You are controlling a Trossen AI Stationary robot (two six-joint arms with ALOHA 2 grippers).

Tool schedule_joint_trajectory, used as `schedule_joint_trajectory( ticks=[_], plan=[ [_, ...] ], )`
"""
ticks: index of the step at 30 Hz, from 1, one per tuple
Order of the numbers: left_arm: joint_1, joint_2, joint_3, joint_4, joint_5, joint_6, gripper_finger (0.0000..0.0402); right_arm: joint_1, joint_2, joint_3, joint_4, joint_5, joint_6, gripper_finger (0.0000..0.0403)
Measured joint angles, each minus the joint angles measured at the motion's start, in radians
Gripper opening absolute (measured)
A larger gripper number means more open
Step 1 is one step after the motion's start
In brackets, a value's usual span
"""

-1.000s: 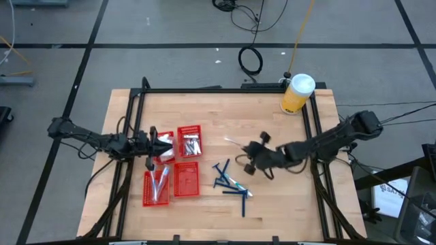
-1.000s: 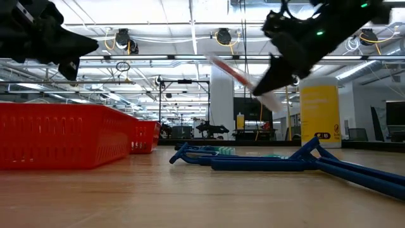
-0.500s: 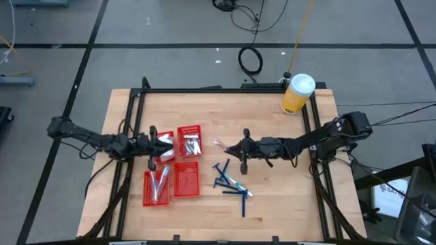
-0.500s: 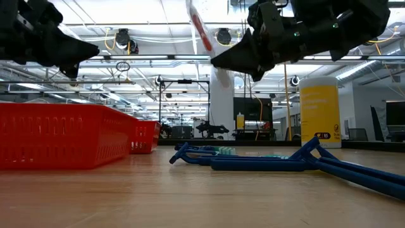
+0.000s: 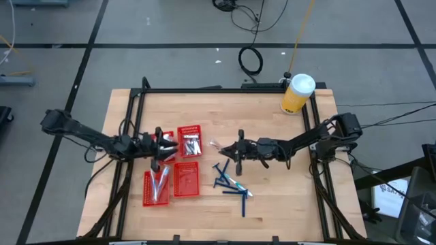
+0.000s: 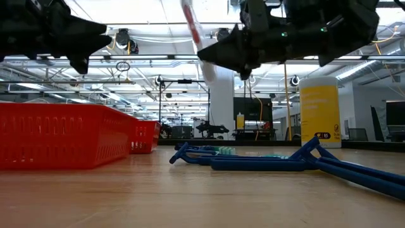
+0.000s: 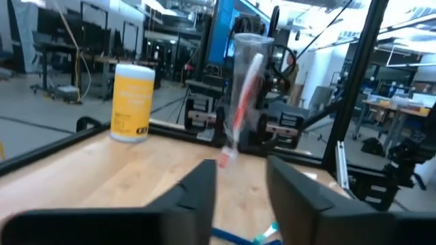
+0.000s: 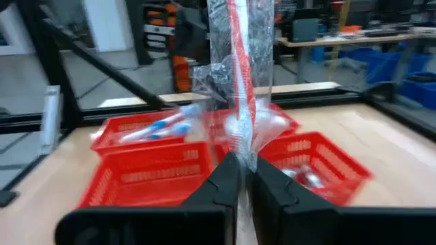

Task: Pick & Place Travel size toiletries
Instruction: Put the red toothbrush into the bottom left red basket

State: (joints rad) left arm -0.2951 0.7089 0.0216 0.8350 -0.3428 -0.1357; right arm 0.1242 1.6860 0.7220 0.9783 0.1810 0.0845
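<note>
My right gripper hangs level over the middle of the table, shut on a clear-wrapped toothbrush with a red handle. The toothbrush stands up from the fingers. My left gripper points at it from above the red baskets, fingers open and nothing between them. Several dark blue razors and a wrapped light-blue toothbrush lie flat on the wood below the right gripper. The baskets hold more small toiletries. My right gripper pinches the wrapped toothbrush near its lower end between its two fingers. The fingers reach in level from the table's right side and lie across the toothbrush. It stands nearly upright above the fingers, lifted clear of the table.
Four red mesh baskets sit in a block at the table's left centre. A big yellow jar with a white lid stands at the far right corner. Black frame rails run along the table's sides. Bare wood lies near the front edge.
My right gripper has gone toward the table's left edge, nearer the baskets, and tipped up from slanting down to level. The toothbrush in it has swung from slanting upward to standing nearly upright. My left gripper has edged a little toward the right gripper.
</note>
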Motion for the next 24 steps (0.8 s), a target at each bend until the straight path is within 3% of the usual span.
schedule_joint_trajectory(
  ticks=[6,10,18,24],
  plan=[
    [0.001,0.252,0.027,0.286,-0.003,0.078,0.0226,0.002,0.068,0.066,0.001,-0.03,-0.003,0.001],
    [0.003,0.398,0.121,0.31,-0.003,0.08,0.0258,0.002,0.083,0.088,0.004,-0.03,-0.007,0.001],
    [0.043,0.677,0.377,0.311,0.008,0.144,0.028,0.017,0.084,0.089,0.023,-0.029,-0.006,0.001],
    [0.065,0.784,0.506,0.263,0.017,0.194,0.027,0.036,0.084,0.089,0.024,-0.026,-0.02,0.0011]
  ],
)
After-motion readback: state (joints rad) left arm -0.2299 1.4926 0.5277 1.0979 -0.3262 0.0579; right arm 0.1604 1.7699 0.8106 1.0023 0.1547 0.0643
